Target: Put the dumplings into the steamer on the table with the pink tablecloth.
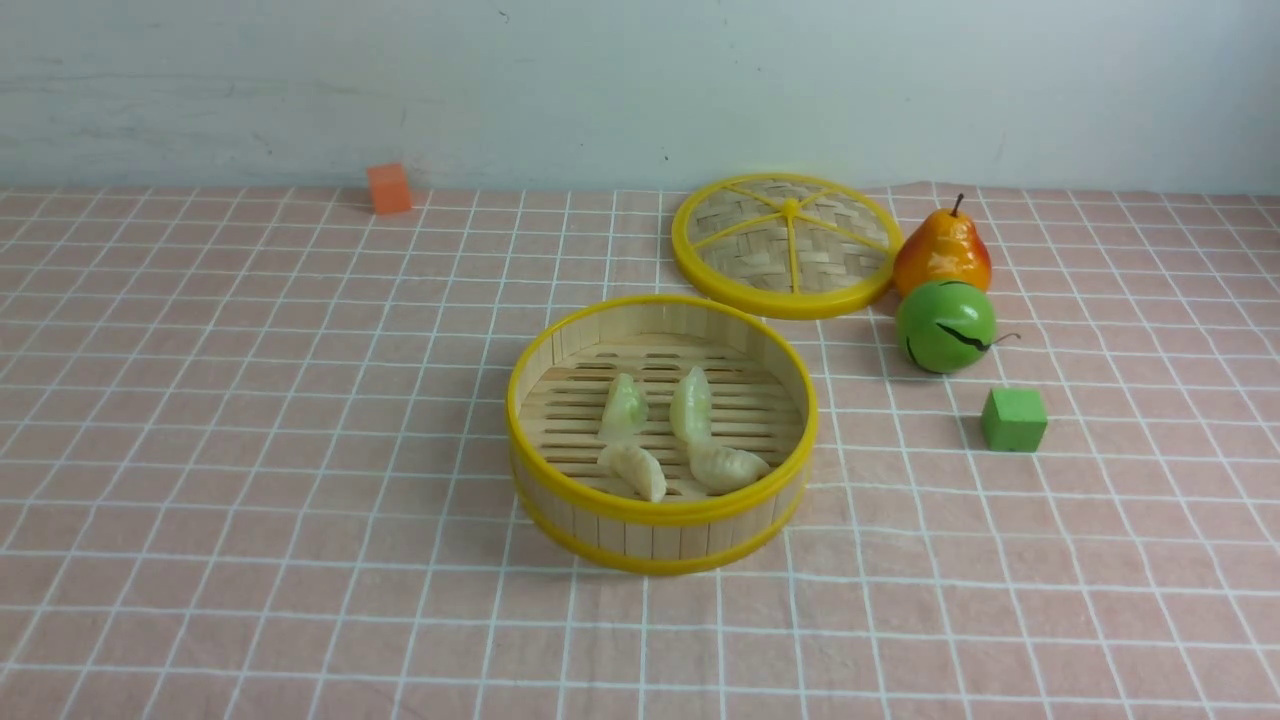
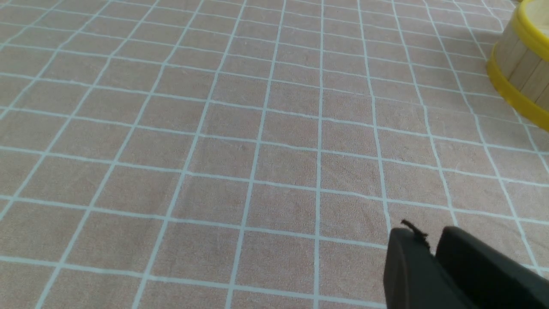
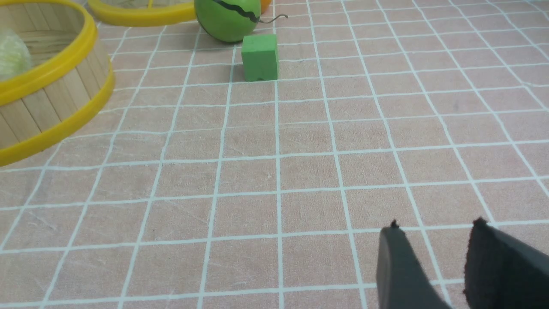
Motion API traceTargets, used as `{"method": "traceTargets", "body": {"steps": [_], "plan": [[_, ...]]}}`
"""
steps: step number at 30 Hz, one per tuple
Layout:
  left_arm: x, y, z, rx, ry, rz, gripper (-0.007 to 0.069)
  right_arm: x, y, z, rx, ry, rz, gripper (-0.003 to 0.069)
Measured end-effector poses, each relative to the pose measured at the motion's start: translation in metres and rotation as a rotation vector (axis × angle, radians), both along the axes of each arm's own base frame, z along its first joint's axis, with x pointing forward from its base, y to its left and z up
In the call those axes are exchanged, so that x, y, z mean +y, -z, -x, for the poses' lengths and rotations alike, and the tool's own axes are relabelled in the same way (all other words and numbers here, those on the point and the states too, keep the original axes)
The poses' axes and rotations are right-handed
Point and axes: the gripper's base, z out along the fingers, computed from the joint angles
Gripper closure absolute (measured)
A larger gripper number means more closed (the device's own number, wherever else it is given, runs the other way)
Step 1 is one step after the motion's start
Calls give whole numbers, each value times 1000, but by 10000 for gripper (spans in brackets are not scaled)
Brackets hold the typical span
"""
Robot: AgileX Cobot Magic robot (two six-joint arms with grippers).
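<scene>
Bamboo steamer near tablecloth centre; four dumplings seen inside. Judged light, soft, slippery: best pinched across plump middle. Left gripper nearly closed, empty; right gripper parted, empty.

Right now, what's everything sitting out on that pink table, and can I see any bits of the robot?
dumplings: four, two pale green and two cream, inside the steamer
steamer: one, bamboo with yellow rims, middle of the table
lid: one, woven with yellow rim, flat behind the steamer
pear: one, orange-yellow, right of the lid
green ball: one, green with dark line, in front of the pear
green cube: one, right of the steamer
orange cube: one, far left by the wall
tablecloth: one, pink with white grid
left gripper: black, nearly closed, empty
right gripper: black, open, empty
</scene>
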Motion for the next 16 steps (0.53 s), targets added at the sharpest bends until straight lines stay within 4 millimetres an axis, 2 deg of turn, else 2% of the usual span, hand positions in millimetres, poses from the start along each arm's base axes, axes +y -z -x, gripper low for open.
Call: {"method": "traceTargets", "body": {"steps": [16], "plan": [[0, 0, 0, 0, 0, 0, 522, 0, 0, 0, 0, 0, 0, 420]]}}
